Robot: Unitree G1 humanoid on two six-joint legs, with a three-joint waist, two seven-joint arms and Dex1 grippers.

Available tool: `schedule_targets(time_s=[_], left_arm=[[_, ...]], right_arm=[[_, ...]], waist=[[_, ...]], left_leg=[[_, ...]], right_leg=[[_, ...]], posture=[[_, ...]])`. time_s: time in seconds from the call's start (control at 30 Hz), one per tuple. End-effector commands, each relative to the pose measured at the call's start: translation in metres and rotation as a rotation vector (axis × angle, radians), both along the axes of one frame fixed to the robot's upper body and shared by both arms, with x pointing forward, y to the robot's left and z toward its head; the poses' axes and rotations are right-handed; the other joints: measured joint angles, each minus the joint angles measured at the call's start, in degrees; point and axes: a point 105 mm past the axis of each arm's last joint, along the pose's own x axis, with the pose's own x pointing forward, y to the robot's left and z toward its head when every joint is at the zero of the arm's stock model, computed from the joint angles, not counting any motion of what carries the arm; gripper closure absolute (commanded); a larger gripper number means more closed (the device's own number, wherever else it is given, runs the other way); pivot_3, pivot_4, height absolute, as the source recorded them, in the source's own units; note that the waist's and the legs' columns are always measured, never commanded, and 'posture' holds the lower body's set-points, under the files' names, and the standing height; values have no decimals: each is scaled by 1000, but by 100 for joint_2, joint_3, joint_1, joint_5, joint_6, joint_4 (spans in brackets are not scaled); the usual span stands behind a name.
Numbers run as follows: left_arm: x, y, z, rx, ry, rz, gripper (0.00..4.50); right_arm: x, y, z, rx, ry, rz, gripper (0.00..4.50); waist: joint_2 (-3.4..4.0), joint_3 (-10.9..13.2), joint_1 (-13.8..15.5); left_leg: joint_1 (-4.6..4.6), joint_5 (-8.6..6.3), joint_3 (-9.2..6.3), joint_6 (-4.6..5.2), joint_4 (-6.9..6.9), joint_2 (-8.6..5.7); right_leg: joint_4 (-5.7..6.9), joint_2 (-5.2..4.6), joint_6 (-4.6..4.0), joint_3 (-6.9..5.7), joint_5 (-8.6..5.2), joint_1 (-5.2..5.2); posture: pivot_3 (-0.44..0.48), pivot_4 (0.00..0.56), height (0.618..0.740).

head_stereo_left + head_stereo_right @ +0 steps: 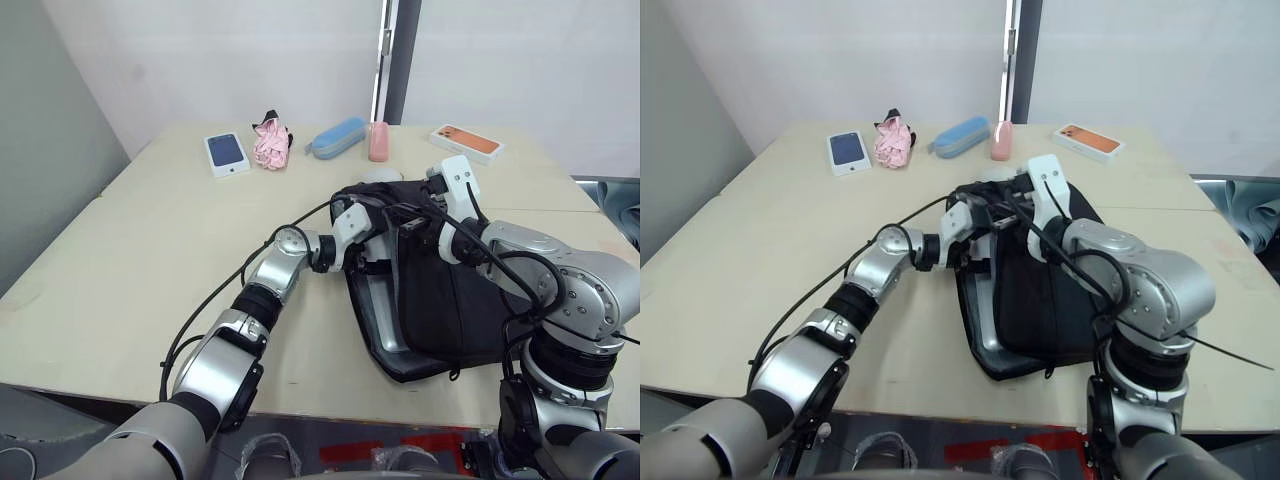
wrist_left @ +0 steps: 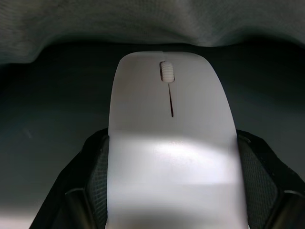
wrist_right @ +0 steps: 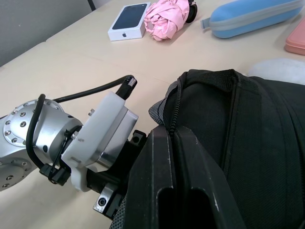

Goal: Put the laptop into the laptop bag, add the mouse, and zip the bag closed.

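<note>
**Mouse held inside the open bag**

Beige table (image 1: 130, 270) spans the frame. Right of centre lies the laptop bag (image 1: 450, 300), its left edge open, a silver strip of the laptop (image 1: 385, 320) showing inside. Right gripper (image 3: 174, 143) is clenched on the bag's zipped rim at upper centre. Left gripper (image 2: 171, 191) grasps the mouse (image 2: 171, 143) within the bag's dark mouth.
</note>
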Motion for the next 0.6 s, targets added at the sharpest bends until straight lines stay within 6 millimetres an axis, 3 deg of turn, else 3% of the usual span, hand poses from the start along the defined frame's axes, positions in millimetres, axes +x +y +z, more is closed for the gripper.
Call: schedule_targets(time_s=[0.03, 0.1, 0.17, 0.4, 0.6], left_arm=[[1, -1, 6, -52, -4, 10, 1643], [1, -1, 4, -69, 27, 11, 608], [-1, -3, 3, -80, 44, 5, 16], [-6, -4, 1, -100, 43, -5, 16], [-7, 20, 13, -119, 7, 6, 16]], right_arm=[[-6, 3, 15, 0, -81, 22, 4476], [-7, 3, 15, 1, -81, 24, 4500], [-7, 3, 15, 2, -82, 24, 4500], [-8, 4, 16, 5, -82, 28, 4500], [-9, 4, 17, 13, -83, 31, 4500]], waist=[[0, 0, -4], [0, 0, -1], [1, 0, 1], [1, 1, 1], [4, 3, -26]], left_leg=[[0, 0, 0, 0, 0, 0], [0, 0, 0, 0, 0, 0], [0, 0, 0, 0, 0, 0], [-1, 0, 0, 0, -2, 0], [1, -1, 0, -1, -7, 2]], right_leg=[[0, 0, 0, 0, 0, 0], [0, 0, 0, 0, 0, 0], [0, 0, 0, 0, 0, 0], [-5, 0, 0, 0, 0, 0], [-7, 2, 0, -1, 0, 0]], posture=[[0, 150, 740], [0, 150, 740], [0, 150, 740], [0, 150, 740], [0, 150, 740]])
